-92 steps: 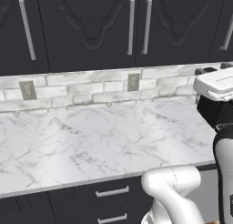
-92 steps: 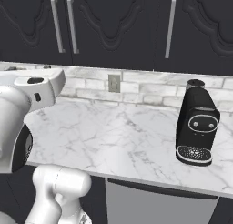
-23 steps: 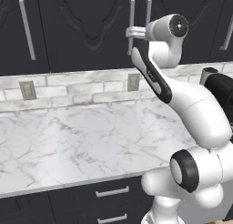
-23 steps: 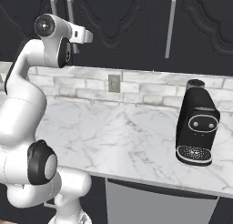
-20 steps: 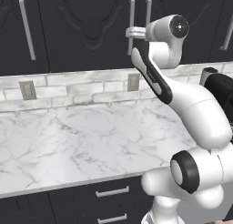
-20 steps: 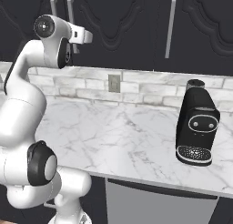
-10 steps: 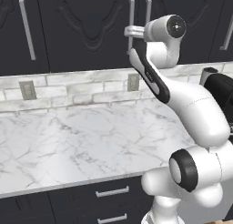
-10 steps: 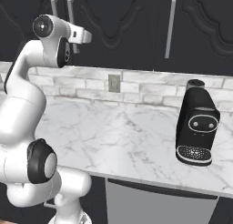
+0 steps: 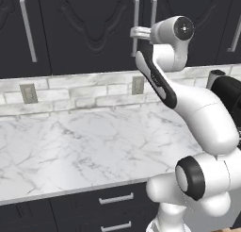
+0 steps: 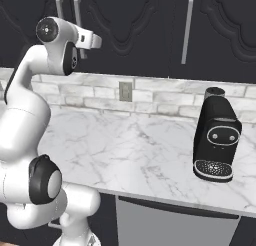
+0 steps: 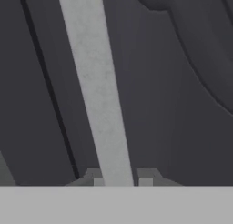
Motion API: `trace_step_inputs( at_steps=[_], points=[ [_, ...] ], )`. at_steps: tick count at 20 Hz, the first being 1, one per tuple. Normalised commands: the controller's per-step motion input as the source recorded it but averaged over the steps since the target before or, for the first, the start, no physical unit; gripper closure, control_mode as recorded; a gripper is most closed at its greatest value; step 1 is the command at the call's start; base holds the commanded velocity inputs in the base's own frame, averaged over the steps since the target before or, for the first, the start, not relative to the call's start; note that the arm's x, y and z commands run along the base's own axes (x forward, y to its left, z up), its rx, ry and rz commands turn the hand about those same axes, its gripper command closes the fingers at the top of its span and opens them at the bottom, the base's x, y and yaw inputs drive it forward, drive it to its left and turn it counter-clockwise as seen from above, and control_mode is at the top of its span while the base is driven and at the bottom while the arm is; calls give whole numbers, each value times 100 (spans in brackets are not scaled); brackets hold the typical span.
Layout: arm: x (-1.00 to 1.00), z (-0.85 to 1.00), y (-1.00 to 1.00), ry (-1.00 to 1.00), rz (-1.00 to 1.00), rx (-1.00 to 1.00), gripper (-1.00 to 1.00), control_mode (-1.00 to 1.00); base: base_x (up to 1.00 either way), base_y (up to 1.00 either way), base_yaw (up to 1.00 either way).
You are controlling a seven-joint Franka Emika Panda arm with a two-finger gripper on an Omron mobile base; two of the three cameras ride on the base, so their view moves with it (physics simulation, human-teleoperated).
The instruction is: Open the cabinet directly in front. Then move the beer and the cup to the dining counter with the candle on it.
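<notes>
The black cabinet (image 9: 94,33) fills the wall above the worktop, its double doors closed. My gripper (image 9: 135,33) is raised to the pair of long silver bar handles at the middle seam. Seen from the right, the gripper (image 10: 92,41) sits at the same height. In the hand view the handle (image 11: 98,104) runs up between my fingertips (image 11: 98,180), which press against both its sides, so the gripper (image 11: 120,177) is shut on it. The beer, the cup, the dining counter and the candle are out of view.
A marble worktop (image 9: 84,151) with a tile backsplash and outlets (image 9: 28,93) lies below the cabinet. A black coffee machine (image 10: 217,140) stands on its right part. Low drawers (image 9: 115,198) with short handles sit under the worktop edge.
From a folded pose the arm rose to the cabinet handles. Over the last second it barely moved, and the fingers closed onto the silver handle.
</notes>
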Motion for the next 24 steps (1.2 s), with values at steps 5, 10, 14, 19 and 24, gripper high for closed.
trace_step_inputs(
  at_steps=[5, 10, 14, 19, 24],
  points=[
    [-37, 15, -17, -8, 0, 0, 100, -100, 0, 0, 0],
    [-91, 37, -56, -17, 0, 0, 100, -100, 0, 0, 0],
    [-100, 38, -72, -16, 0, 0, 100, -100, 0, 0, 0],
    [-97, 32, -78, -12, 0, 1, 100, -100, 0, 0, 0],
    [-82, 33, -88, -4, -2, 1, 100, -100, 0, 0, 0]
  ],
)
